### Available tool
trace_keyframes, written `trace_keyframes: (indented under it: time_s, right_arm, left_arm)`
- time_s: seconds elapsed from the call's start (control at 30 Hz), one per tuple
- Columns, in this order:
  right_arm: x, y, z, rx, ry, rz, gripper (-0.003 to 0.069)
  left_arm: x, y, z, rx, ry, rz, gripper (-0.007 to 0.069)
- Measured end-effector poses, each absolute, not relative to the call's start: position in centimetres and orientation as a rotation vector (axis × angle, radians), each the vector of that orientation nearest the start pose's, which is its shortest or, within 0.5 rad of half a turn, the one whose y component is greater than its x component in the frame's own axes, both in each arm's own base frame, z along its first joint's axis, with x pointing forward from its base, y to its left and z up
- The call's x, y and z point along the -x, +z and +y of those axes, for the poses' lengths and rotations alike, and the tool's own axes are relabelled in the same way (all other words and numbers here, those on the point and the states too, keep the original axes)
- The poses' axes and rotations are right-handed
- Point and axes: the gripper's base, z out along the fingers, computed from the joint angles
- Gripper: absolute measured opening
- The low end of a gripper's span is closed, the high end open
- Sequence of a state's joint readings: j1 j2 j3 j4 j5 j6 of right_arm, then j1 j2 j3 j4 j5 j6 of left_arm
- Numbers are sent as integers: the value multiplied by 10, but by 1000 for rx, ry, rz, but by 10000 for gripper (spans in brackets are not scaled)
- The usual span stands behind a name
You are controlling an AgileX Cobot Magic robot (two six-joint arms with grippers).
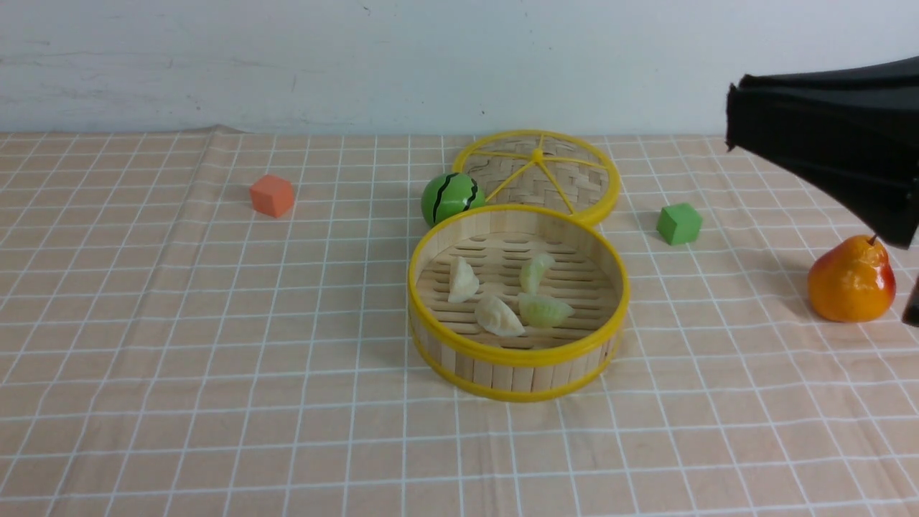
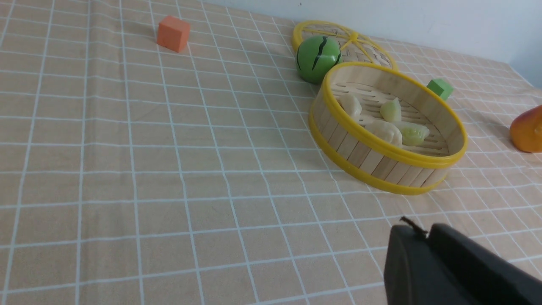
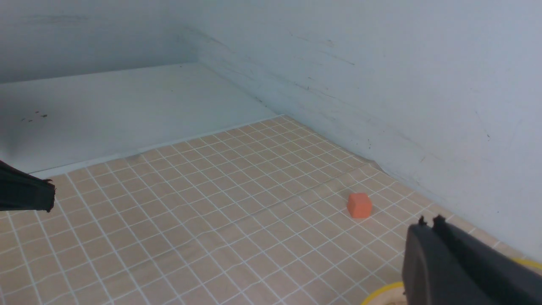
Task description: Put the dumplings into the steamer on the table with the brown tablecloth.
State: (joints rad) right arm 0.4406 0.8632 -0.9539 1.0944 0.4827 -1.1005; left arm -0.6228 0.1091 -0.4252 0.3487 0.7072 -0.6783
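Note:
The steamer point(image 1: 517, 355) stands mid-table on the brown tablecloth point(image 1: 215, 323). Inside lie the dumplings: two cream-white point(image 1: 462, 280) point(image 1: 500, 316) and two pale green point(image 1: 535, 273) point(image 1: 544, 310). My right gripper point(image 1: 732, 118) hangs high at the right, above the pear, jaws together and empty; it also shows in the right wrist view point(image 3: 427, 222), over the steamer's yellow rim point(image 3: 381, 292). My left gripper point(image 2: 417, 231) is out of the front view; its jaws are together and empty, above the cloth on the near side of the steamer point(image 2: 372, 159).
A flat woven lid point(image 1: 553, 176) lies behind the steamer, beside a green striped ball point(image 1: 450, 198). An orange cube point(image 1: 273, 195) sits at far left, a green cube point(image 1: 678, 223) and an orange pear point(image 1: 851, 281) at right. A white wall runs behind.

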Motion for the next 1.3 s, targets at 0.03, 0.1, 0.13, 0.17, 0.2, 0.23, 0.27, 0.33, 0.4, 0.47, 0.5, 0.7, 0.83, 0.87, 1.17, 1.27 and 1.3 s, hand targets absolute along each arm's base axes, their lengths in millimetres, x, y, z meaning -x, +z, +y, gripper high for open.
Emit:
trace_keyframes:
  time_s: [0.03, 0.1, 0.13, 0.17, 0.2, 0.23, 0.27, 0.33, 0.4, 0.47, 0.5, 0.7, 0.83, 0.87, 1.17, 1.27, 1.3]
  right_arm:
    - [-139, 424, 107, 722, 637, 1496, 3]
    - [-139, 424, 107, 722, 637, 1496, 3]
    - [-139, 424, 107, 721, 637, 1496, 3]
    - [-139, 424, 107, 719, 636, 1496, 1]
    - [-139, 424, 107, 718, 635, 1495, 1]
    - [-140, 424, 106, 708, 630, 1496, 0]
    - [-142, 422, 106, 694, 622, 1500, 0]
    - [-143, 418, 104, 674, 610, 1507, 0]
    - [-143, 408, 100, 629, 580, 1522, 0]
    - [-141, 398, 94, 579, 545, 1532, 0]
    - [-139, 391, 90, 548, 521, 1534, 0]
    - [-107, 331, 46, 332, 315, 1525, 0]
    - [-86, 283, 24, 183, 237, 1579, 0]
    - [-79, 267, 17, 120, 203, 1607, 0]
    - [-54, 201, -1, -110, 66, 1734, -16]
    - [-54, 184, -1, -78, 49, 1781, -22]
    - [-54, 179, 0, -69, 50, 1799, -21]
  left_arm:
    - [-37, 287, -2, -41, -514, 1868, 47]
    - [-37, 287, -2, -41, -514, 1868, 48]
    - [-37, 287, -2, -41, -514, 1868, 48]
    - [-37, 287, -2, -41, -514, 1868, 48]
    - [-37, 287, -2, -41, -514, 1868, 48]
    - [-37, 287, -2, -41, -513, 1869, 48]
    - [-37, 287, -2, -41, -513, 1869, 48]
    - [-37, 287, -2, -41, -513, 1869, 48]
    - [-37, 287, -2, -41, -513, 1869, 48]
    - [-37, 287, -2, -41, -513, 1870, 48]
    - [-37, 286, -1, -41, -513, 1871, 48]
    - [-37, 286, -1, -41, -513, 1871, 50]
    - [-37, 286, -1, -41, -513, 1871, 53]
    - [-37, 286, -1, -41, -512, 1871, 55]
    - [-37, 286, -1, -41, -512, 1871, 65]
    - [-37, 286, -1, -41, -512, 1871, 71]
    - [-37, 286, -1, -40, -512, 1872, 71]
